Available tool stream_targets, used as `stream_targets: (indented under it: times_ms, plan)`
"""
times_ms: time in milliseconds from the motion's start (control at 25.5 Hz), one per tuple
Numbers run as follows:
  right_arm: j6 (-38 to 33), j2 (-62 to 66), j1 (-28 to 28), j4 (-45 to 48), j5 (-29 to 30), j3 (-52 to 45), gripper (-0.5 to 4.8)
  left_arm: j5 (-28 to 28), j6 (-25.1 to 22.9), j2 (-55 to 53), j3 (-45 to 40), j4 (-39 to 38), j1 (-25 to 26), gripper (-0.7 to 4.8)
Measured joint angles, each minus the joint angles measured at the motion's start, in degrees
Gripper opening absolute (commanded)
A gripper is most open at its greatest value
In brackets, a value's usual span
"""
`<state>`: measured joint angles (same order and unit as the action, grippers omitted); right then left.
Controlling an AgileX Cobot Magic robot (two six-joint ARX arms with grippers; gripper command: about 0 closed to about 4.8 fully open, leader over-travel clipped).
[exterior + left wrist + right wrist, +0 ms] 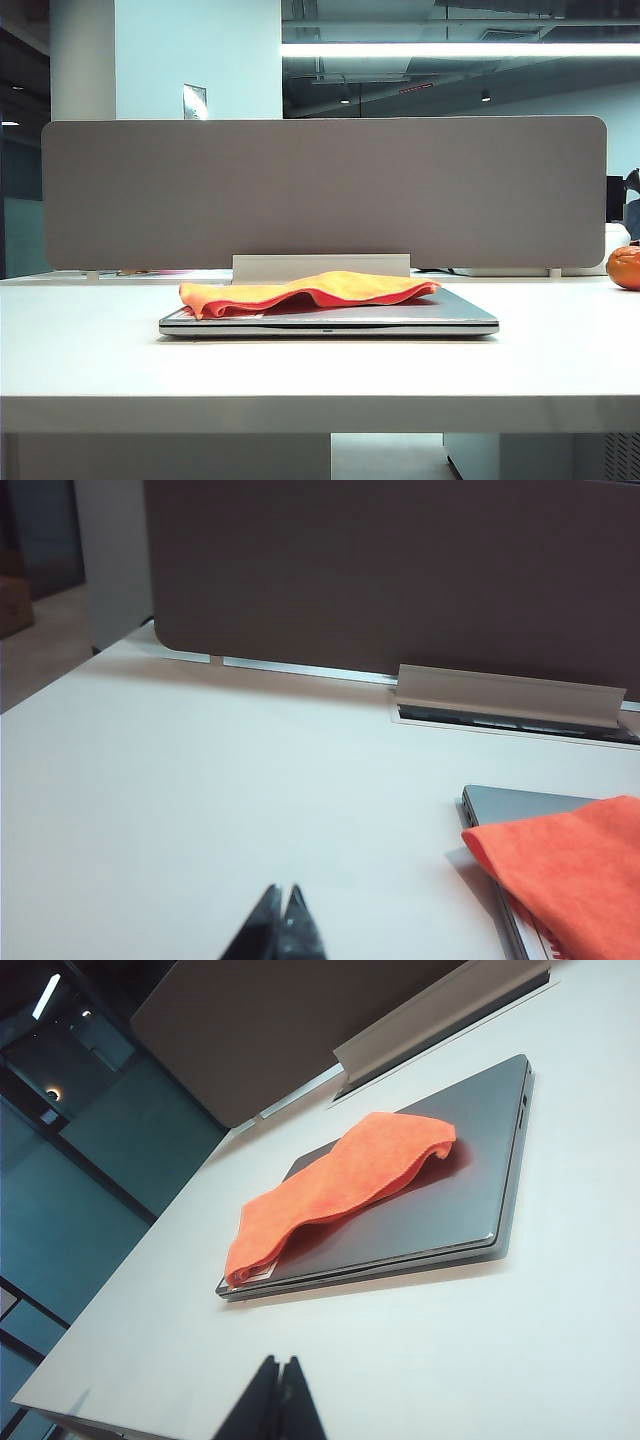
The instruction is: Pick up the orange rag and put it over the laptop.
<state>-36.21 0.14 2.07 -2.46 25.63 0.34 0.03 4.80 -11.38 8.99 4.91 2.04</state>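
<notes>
The orange rag [308, 291] lies draped across the lid of the closed silver-grey laptop [450, 315] in the middle of the white table, covering its left and middle part; the lid's right end is bare. The right wrist view shows the orange rag [340, 1188] rumpled along the laptop [455, 1175], one end hanging over a corner. In the left wrist view a corner of the rag [570, 865] overlaps the laptop [510, 802]. My left gripper [282, 892] is shut and empty, off to the side of the laptop. My right gripper [279, 1363] is shut and empty, in front of it. Neither gripper shows in the exterior view.
A grey partition panel [320, 190] stands along the back of the table [90, 340], with a pale cable-tray flap [320, 266] behind the laptop. A round orange fruit [626, 266] sits at the far right edge.
</notes>
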Motion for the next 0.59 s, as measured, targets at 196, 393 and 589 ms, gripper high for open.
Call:
stream_targets:
  times_ms: [196, 393, 589]
  plan:
    - [0.0, 0.0, 0.0, 0.0, 0.0, 0.0, -0.05, 0.0, 0.0, 4.8, -5.2, 2.3, -0.1, -0.06]
    - [0.0, 0.0, 0.0, 0.0, 0.0, 0.0, -0.05, 0.0, 0.0, 8.3, -8.3, 3.5, -0.1, -0.06]
    - [0.0, 0.0, 0.0, 0.0, 0.0, 0.0, -0.05, 0.0, -0.1, 10.8, -8.7, 3.0, -0.1, -0.06]
